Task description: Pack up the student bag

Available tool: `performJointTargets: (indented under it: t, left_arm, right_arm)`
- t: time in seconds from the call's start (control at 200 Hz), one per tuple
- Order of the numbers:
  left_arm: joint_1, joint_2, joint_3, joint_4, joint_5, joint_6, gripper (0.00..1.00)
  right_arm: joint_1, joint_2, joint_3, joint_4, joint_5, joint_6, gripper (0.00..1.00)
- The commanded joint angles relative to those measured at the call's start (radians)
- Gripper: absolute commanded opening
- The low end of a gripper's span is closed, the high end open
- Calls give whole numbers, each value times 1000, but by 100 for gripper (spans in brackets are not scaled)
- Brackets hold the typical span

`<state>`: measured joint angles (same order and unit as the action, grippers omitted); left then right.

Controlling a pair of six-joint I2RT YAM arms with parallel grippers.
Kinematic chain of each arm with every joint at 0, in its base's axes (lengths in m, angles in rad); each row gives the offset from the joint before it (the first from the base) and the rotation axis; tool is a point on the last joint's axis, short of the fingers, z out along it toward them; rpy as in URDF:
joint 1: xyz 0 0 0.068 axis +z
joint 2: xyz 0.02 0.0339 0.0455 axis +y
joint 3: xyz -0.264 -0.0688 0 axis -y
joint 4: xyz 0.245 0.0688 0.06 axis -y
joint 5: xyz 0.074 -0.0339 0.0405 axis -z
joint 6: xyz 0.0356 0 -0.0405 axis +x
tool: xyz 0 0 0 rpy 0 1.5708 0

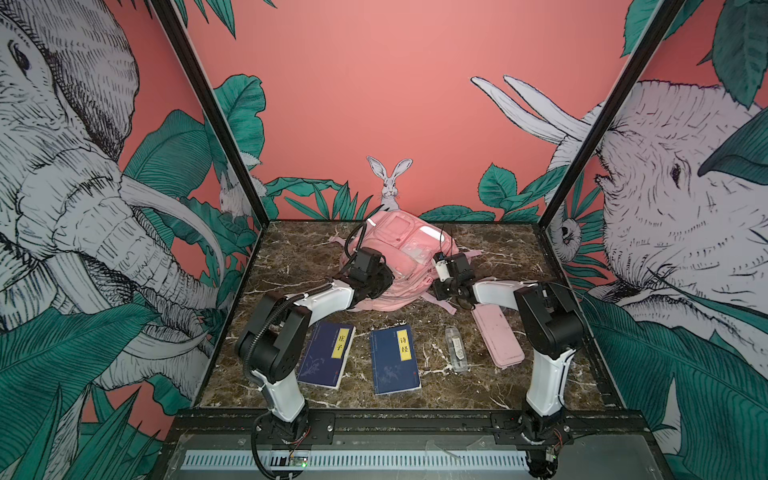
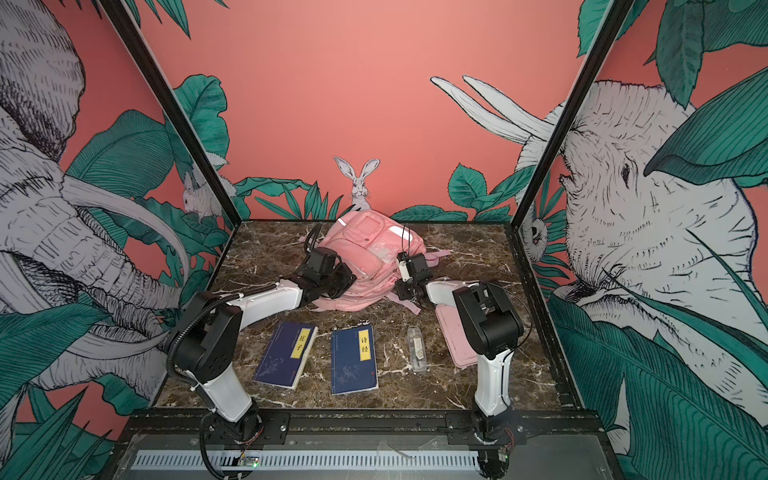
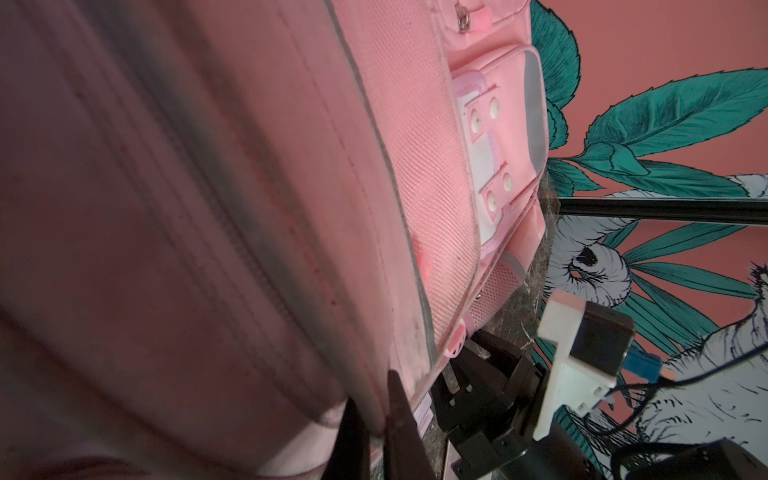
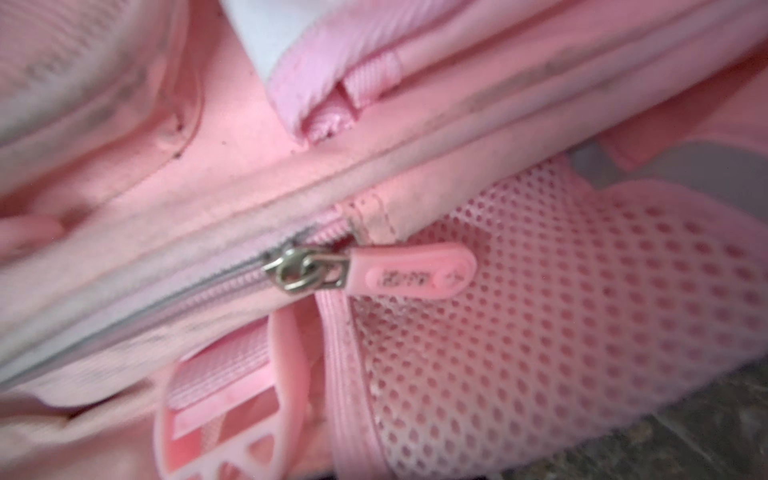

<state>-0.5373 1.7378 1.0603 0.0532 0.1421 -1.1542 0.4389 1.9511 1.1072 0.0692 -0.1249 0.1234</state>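
The bag (image 1: 399,245) lies at the back middle of the table (image 1: 507,249). Its zip (image 4: 145,299) is closed, so nothing inside shows. The left gripper (image 3: 374,403) is clamped tight on a fold at the bag's near left edge. The right gripper (image 3: 467,361) sits at the bag's right side by the zip pull (image 4: 411,270); whether it grips anything I cannot tell.

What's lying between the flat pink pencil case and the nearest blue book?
A small clear plastic box, touching neither pencil case nor blue book. Both top views show it.
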Motion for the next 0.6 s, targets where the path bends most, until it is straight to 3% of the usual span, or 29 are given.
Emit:
performJointTargets:
  t: [0.0,0.42,0.595]
  left_arm:
    - [16,1,-9,22,-20,24,0]
    - [30,15,7,24,-18,23,0]
    - [34,23,37,22,-16,24,0]
  right_arm:
    - [5,26,19,8,-2,-1,27]
    - [7,-47,-47,-2,7,14,5]
    - [10,-97,-37,-73,-3,5,1]
